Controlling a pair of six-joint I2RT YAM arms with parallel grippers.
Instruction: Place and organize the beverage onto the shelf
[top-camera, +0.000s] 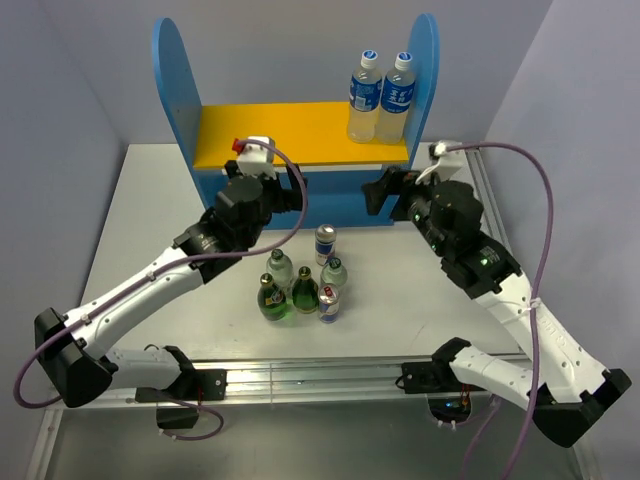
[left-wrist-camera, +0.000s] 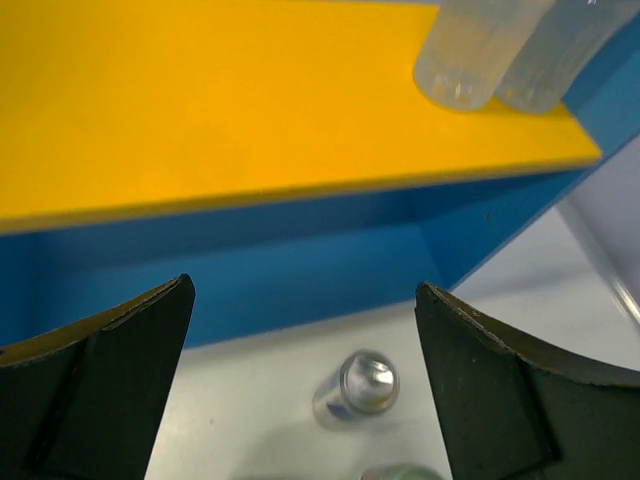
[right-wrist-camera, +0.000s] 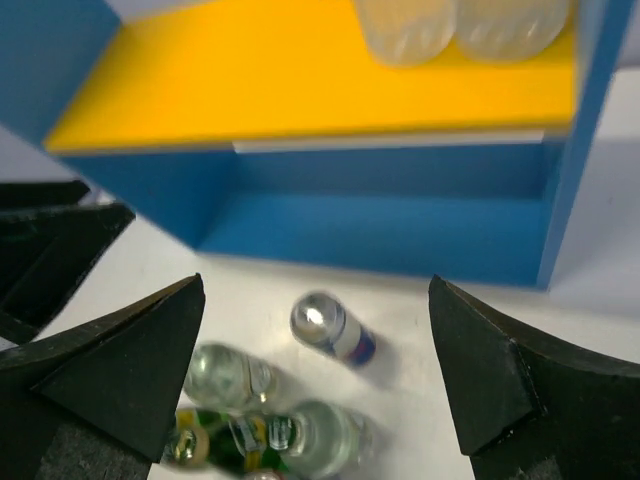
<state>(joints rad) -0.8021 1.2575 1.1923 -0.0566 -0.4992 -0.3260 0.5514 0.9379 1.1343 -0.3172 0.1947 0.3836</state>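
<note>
Left arm reaches forward to the shelf (top-camera: 175, 70) front. Left gripper (left-wrist-camera: 302, 290) is spread wide and empty, facing the lower level under the yellow board (top-camera: 280, 130). In the centre, six drinks are clustered on the table (top-camera: 150, 200) just before the shelf. One can (top-camera: 325, 243) is nearest the shelf, then the clear bottles (top-camera: 280, 268), green bottles (top-camera: 272, 298) and a second can (top-camera: 330, 305) at the front. Right arm bends inward at the shelf's right end. Right gripper (right-wrist-camera: 316, 283) is released and holds nothing. Two plastic bottles (top-camera: 383, 95) stand on the board's right end.
</note>
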